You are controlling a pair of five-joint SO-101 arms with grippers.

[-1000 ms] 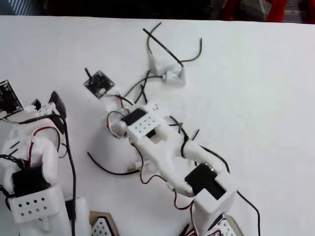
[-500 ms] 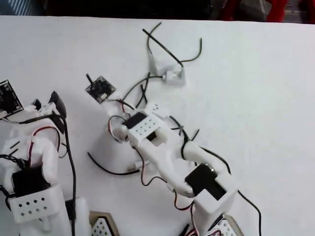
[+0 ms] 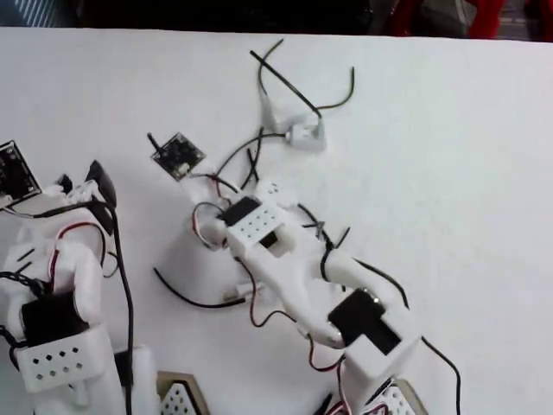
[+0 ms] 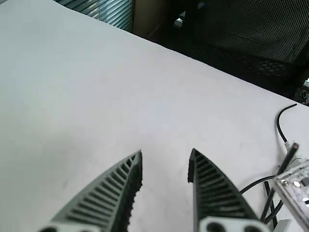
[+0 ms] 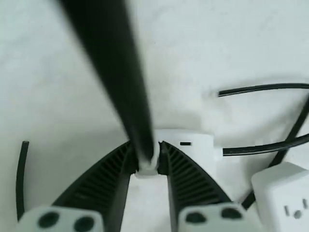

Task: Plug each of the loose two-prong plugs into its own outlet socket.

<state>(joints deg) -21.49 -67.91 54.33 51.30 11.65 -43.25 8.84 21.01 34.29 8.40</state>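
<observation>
**A:** Any print legible?

**B:** Markings on the small circuit board (image 3: 177, 156) ahead of the R arm (image 3: 294, 268) are too small to read. Outlet socket (image 5: 284, 193) shows slots; can't make out any text.

**A:** Arm poses?

**B:** R arm is stretched from the near edge toward desk centre, wrist low over the cord tangle. R jaws are narrow, pinched on the white plug (image 5: 146, 166) where its black cord (image 5: 104, 63) enters. The cord runs up close past the cam. L arm (image 3: 56, 294) is folded at the L side. L jaws are wide apart over bare desk (image 3: 449, 173).

**A:** Task gear, where?

**B:** Held plug is near desk centre, low to the surface. A white block w/ dark slot mark (image 5: 188, 145) sits right behind the jaw tips; touching or not, can't tell. Outlet socket is just beside the R jaws. A white connector (image 3: 302, 134) lies farther back, w/ black cords (image 3: 285, 82) curling off it. A loose black cord (image 3: 186, 296) lies between the arms.

**A:** Surface, room?

**B:** Desk is white, matte. It's dark beyond the far edge. L wrist view has a slatted blind (image 4: 113, 9) and dark mesh (image 4: 251, 29). A second board (image 3: 13, 169) sits at the L edge.
</observation>
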